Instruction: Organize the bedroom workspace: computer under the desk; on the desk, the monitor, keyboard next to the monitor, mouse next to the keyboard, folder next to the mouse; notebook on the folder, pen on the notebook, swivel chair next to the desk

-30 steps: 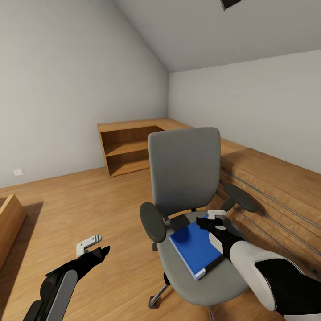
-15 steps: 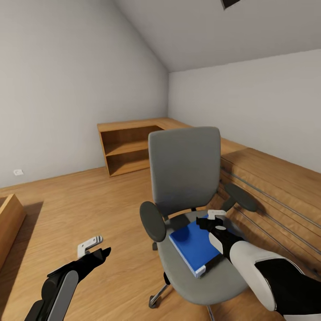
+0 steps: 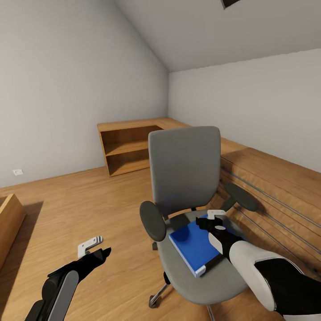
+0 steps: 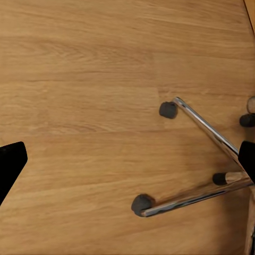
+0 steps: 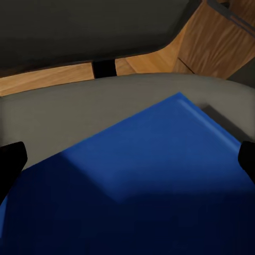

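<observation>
Blue folder: flat bright-blue rectangular folder [image 3: 195,245] with a pale edge lying on the seat of the grey-upholstered swivel chair [image 3: 185,167], one corner out toward the seat's front edge; in the right wrist view its blue cover [image 5: 143,180] spreads over the grey seat cushion.
Chair: upright, tall grey backrest facing us, black oval armrests on both sides, and the left wrist view catches its chrome spokes and dark castors [image 4: 169,109] on the floor.
Right gripper: black-and-white right gripper [image 3: 216,217] poised at the folder's far corner, right over the seat; the wrist view has the two dark fingertips [image 5: 11,159] spread wide, one at each side of the picture, with the blue folder in view between them, and contact with the folder can't be made out.
Left gripper: black left gripper [image 3: 91,244] with pale finger pieces, hanging over bare floor beside the chair; jaws wide apart, holding nothing.
Room: light wood plank floor [image 3: 89,200], grey sloped ceiling, white walls.
Behind the chair: low wooden corner shelving [image 3: 127,149] against the walls, open shelves, running along the right wall as a low wooden drawer unit with long metal handles.
</observation>
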Tool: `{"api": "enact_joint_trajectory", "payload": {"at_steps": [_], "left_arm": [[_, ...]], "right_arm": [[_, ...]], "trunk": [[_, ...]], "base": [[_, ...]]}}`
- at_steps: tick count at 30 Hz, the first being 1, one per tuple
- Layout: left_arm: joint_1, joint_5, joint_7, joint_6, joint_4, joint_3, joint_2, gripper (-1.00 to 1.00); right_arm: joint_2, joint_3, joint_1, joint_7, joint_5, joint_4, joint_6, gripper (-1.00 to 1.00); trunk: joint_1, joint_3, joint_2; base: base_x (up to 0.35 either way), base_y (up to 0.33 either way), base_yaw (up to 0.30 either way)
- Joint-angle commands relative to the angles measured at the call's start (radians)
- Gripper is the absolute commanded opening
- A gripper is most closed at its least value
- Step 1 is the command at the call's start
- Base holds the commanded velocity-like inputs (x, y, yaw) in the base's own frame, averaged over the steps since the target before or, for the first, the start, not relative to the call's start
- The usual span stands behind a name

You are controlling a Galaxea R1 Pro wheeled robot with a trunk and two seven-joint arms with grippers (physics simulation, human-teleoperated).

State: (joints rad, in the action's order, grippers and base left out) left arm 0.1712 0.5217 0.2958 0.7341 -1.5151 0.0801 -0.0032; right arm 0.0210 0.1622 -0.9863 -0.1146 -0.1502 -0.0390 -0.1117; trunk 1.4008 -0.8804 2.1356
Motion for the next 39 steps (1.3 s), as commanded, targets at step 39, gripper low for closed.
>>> {"api": "enact_joint_trajectory", "payload": {"at_steps": [39], "left_arm": [[0.001,0.010,0.006,0.004,0.010,0.001,0.000,1.00]], "right_arm": [[0.000,0.002,0.000,-0.002,-0.011,0.002,-0.005,1.00]], "trunk": [[0.000,-0.001,0.000]], "base": [[-0.122,-0.054,0.000]]}}
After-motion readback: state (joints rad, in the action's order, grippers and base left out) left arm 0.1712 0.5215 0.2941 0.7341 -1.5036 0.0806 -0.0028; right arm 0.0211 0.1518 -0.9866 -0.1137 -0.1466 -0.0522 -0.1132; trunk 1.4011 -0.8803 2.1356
